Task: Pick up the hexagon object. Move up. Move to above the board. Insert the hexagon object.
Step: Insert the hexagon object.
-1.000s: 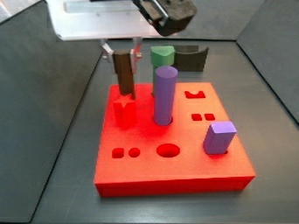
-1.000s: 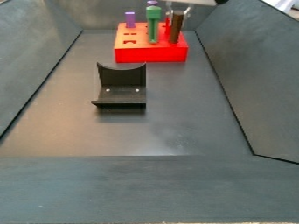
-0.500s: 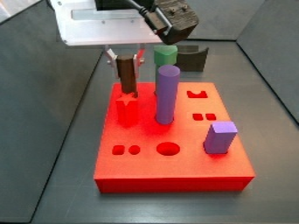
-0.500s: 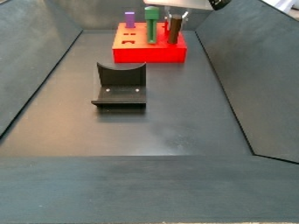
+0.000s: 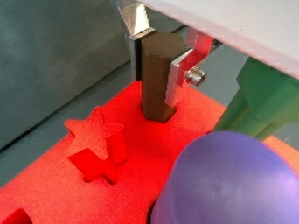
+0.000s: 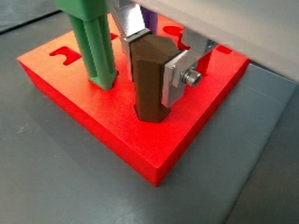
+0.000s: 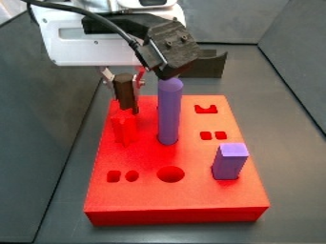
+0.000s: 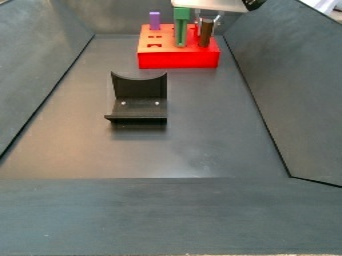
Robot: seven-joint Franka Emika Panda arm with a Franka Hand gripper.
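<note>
The hexagon object (image 5: 156,87) is a brown bar standing upright, and my gripper (image 5: 158,63) is shut on its upper part in both wrist views. Its lower end sits in a hole near a corner of the red board (image 6: 111,118). The silver fingers (image 6: 176,77) press on two opposite sides of the hexagon object (image 6: 147,87). In a side view the gripper (image 7: 125,86) hangs over the board's (image 7: 166,191) far left part, with the hexagon object (image 7: 126,97) below it. In a side view the gripper (image 8: 202,20) and the board (image 8: 181,58) are far away and small.
On the board stand a tall purple cylinder (image 7: 167,110), a green prism (image 6: 91,44), a red star piece (image 5: 93,144) and a purple block (image 7: 231,160). The fixture (image 8: 136,98) stands on the dark floor in front of the board. Sloping grey walls enclose the floor.
The gripper has gone down with the hexagon object, whose lower end now sits in the board. The board has shifted a little in both side views.
</note>
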